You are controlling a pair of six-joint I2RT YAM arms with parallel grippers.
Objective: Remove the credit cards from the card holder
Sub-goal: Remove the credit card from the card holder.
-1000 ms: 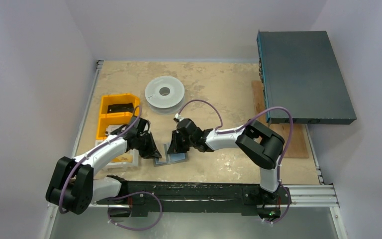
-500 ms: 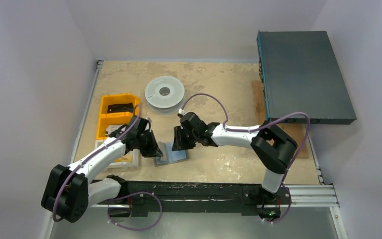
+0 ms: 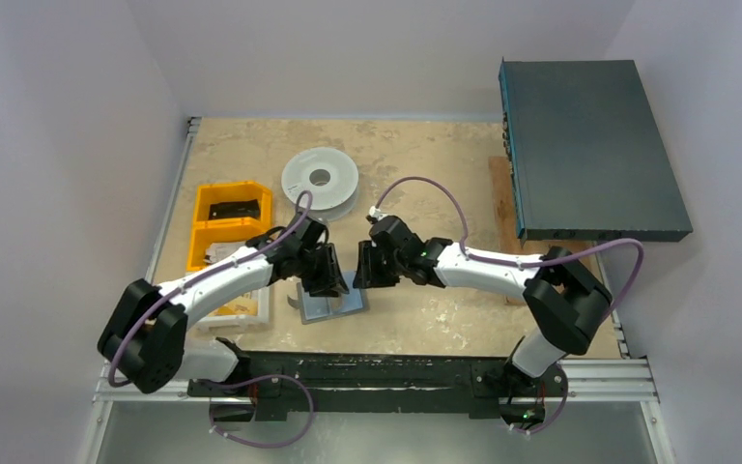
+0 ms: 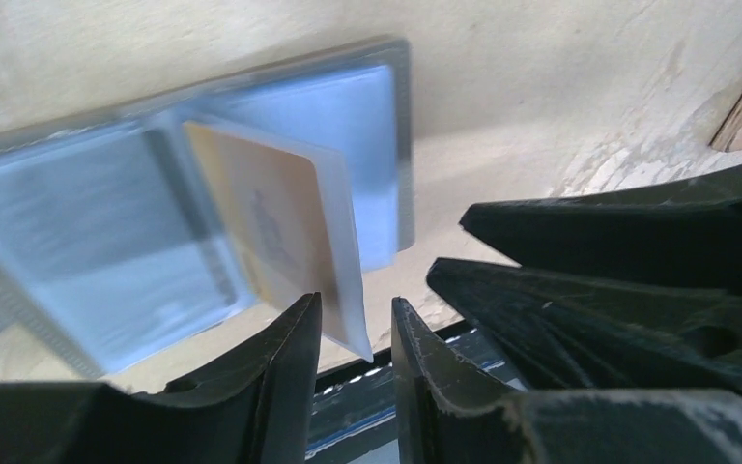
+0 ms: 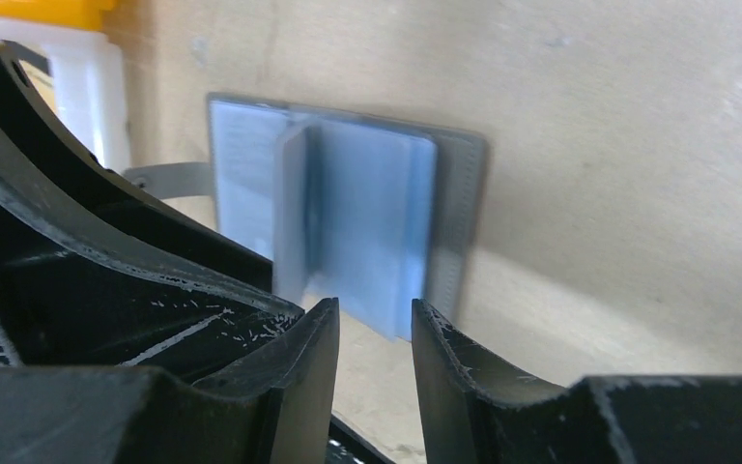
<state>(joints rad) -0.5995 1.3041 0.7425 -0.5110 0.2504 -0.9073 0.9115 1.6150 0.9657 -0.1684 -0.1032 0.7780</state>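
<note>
The slate-grey card holder (image 3: 336, 307) lies open on the table between my two grippers. It also shows in the left wrist view (image 4: 106, 232) and in the right wrist view (image 5: 459, 213). A pale cream card (image 4: 280, 222) stands up out of its middle, and one corner of the card sits between my left gripper's (image 4: 356, 324) fingertips, which are a narrow gap apart. A blue panel (image 5: 367, 222) of the holder reaches down toward my right gripper (image 5: 375, 319), whose jaws are also a narrow gap apart. In the top view the left gripper (image 3: 331, 280) and the right gripper (image 3: 365, 274) hover close together over the holder.
A pale grey round spool (image 3: 320, 180) lies behind the grippers. Yellow bins (image 3: 214, 246) holding a black item (image 3: 232, 209) and a white tray (image 3: 251, 311) stand at the left. A large dark box (image 3: 589, 145) and a wooden board (image 3: 585, 280) are at the right.
My left gripper has swung right and forward over the holder. My right gripper has moved up and to the right. The holder has stayed where it was.
</note>
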